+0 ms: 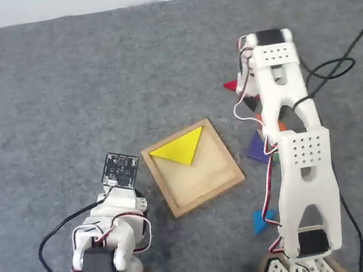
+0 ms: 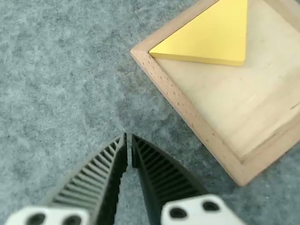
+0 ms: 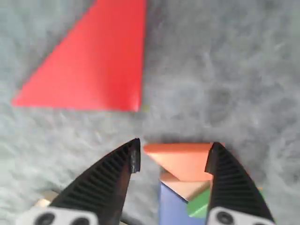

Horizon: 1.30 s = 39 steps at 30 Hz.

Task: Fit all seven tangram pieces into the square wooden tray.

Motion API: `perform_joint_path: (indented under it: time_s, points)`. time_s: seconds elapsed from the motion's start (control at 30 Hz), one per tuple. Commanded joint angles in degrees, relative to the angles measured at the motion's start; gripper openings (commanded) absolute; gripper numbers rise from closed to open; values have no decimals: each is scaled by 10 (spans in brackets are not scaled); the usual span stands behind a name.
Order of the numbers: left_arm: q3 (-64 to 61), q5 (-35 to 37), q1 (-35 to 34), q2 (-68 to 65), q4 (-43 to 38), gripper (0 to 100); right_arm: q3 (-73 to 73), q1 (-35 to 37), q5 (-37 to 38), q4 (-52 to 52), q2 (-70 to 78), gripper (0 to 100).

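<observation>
Grey felt tabletop (image 1: pixel 57 93), two arms side by side.

Left gripper (image 2: pixel 129 137): jaws pressed together, nothing between them, hanging low over bare felt just beside the near-left corner of the square wooden tray (image 1: pixel 159 184).

Small blue piece (image 1: pixel 258 220) lies alone on the felt by the right arm's base, apart from the tray.

Tray holds one piece: yellow triangle (image 1: pixel 180 148), seated in the far corner. By my count one of seven is placed.

Right of the tray is a loose cluster: purple piece (image 1: pixel 258 148), green piece (image 3: pixel 199 206), orange triangle (image 3: pixel 180 159).

Right gripper (image 3: pixel 176 147): jaws spread, empty, straddling the orange triangle.

Red triangle (image 3: pixel 98 70) lies flat beyond it, farthest out.

Judgement: pick of the orange triangle in hand. Next: close squarely on its edges, lift clear of its neighbours, then carry it to the tray.
</observation>
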<state>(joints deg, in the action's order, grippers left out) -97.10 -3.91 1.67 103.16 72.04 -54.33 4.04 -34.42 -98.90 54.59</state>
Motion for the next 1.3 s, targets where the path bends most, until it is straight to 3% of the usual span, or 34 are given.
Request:
perform_joint_path:
  time_s: [0.0,0.13,0.43,0.53,0.67,0.87,0.97,1.07,1.2,1.27]
  points:
    - [6,-1,-4,11,3,19,-103,-1,-32,12,-21,237]
    - [6,-1,-4,11,3,19,-156,24,-38,88,-20,237]
    - [6,-1,-4,11,3,19,-127,51,-35,282,65,240]
    - [6,-1,-4,11,3,19,-127,51,-33,304,102,240]
    - [6,-1,-4,11,3,19,-127,45,-34,247,117,240]
    - [6,-1,-4,11,3,19,-127,43,-26,60,100,240]
    - [6,-1,-4,11,3,19,-127,35,84,-29,86,240]
    - [6,-1,-4,11,3,19,-124,14,202,-39,75,239]
    - [6,-1,-4,11,3,19,-123,-39,226,-40,68,238]
    - [6,-1,-4,11,3,19,-126,-56,284,-40,66,238]
